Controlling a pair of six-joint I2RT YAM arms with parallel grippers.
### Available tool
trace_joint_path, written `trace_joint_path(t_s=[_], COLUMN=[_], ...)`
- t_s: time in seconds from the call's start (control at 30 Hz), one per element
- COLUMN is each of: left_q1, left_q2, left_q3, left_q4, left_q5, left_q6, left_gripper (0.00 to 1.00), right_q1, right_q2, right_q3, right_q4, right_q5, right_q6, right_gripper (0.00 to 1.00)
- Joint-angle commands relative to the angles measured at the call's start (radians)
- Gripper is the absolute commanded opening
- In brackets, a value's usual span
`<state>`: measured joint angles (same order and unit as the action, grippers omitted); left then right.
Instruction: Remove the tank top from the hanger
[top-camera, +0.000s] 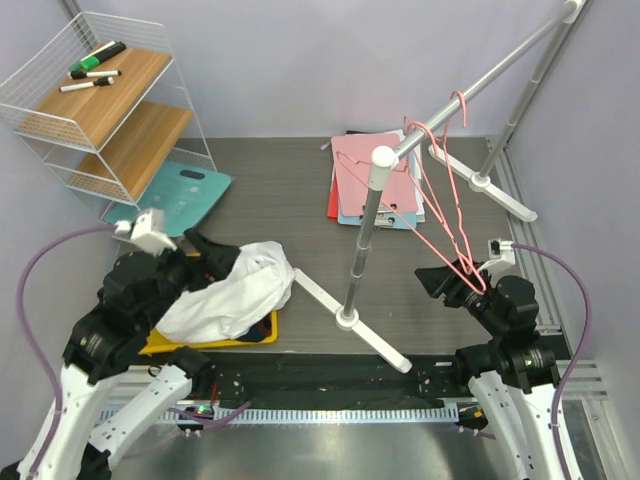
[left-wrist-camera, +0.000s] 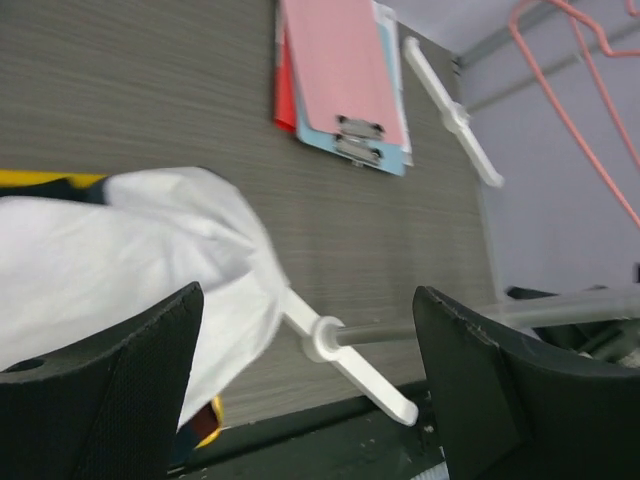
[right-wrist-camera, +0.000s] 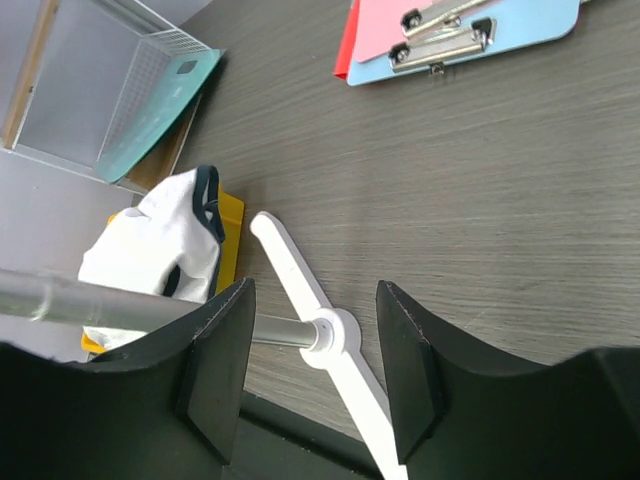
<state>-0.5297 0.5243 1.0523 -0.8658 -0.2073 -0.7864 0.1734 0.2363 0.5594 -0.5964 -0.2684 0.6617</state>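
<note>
The tank top (top-camera: 238, 290) is a soft, crumpled heap of white cloth with dark trim, lying in a yellow tray (top-camera: 258, 336) on the dark, wood-grained tabletop (top-camera: 270, 190), well apart from the thin pink wire hangers (top-camera: 441, 190), which hang from the smooth metal rail (top-camera: 480, 75) of a rack with a white plastic foot (top-camera: 355, 325). At the back left, a white wire shelf (top-camera: 45, 62) carries two wooden boards; marker pens (top-camera: 95, 65) lie on the upper one, and a teal cutting board lies at its foot. A stack of pink, blue and red clipboards (top-camera: 372, 175) lies flat behind the rack. The left pincer (left-wrist-camera: 307, 290) stands wide apart well above the heap, with its matte black fingers gripping nothing and the cloth bunched beside and under one of them. The right pincer (right-wrist-camera: 315, 290) is also apart and empty, at the hangers' lower ends, far across the table from the tank top
</note>
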Motion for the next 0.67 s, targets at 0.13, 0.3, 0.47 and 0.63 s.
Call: trace_joint_path(t_s=[0.13, 0.3, 0.47, 0.63], left_q1=[0.002, 0.002, 0.002, 0.0], left_q2=[0.195, 0.111, 0.091, 0.103], left_q3=[-0.11, -0.306, -0.411, -0.488], left_q4=[0.509, 0.669, 0.757, 0.855], left_q5=[0.421, 0.398, 0.39, 0.433], left_q6=[0.021, -0.022, -0.019, 0.006], left_gripper=[0.83, 0.85, 0.85, 0.86], right_q1=[0.005, 0.005, 0.005, 0.005], right_q2=[0.026, 0.006, 0.017, 0.055], right_q3=[-0.159, -0.207, -0.317, -0.447], right_q4=[0.167, 0.262, 0.352, 0.521], right_q5=[0.049, 0.067, 0.178, 0.135], right_q6=[0.084, 0.098, 0.151, 0.197], right_gripper=[0.63, 0.79, 0.98, 1.0])
